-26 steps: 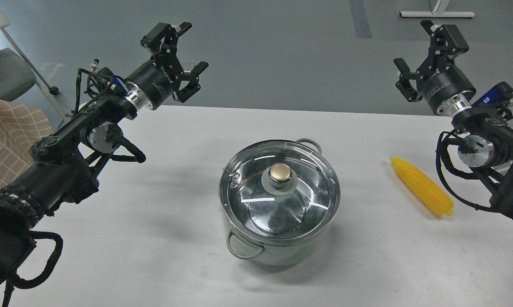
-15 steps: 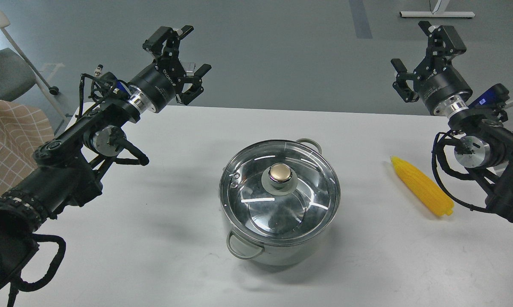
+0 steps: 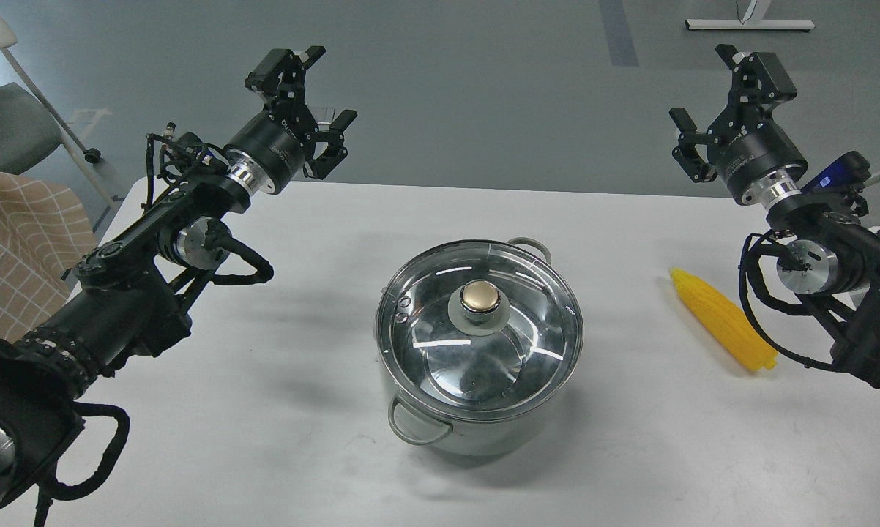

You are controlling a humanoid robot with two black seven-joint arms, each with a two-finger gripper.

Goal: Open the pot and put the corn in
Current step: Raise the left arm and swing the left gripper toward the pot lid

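The shiny steel pot stands in the middle of the white table, with a grey loop handle at its front left and another at its back right. A glass lid with a gold knob lies shut on it. The yellow corn lies on the table to the pot's right, tapered end away from me. My left gripper is open and empty, raised over the table's far left edge. My right gripper is open and empty, raised beyond the far right edge, above and behind the corn.
A grey chair and a checked beige cloth are at the far left, off the table. A white stand base sits on the grey floor at the back right. The table's far edge runs just below both grippers.
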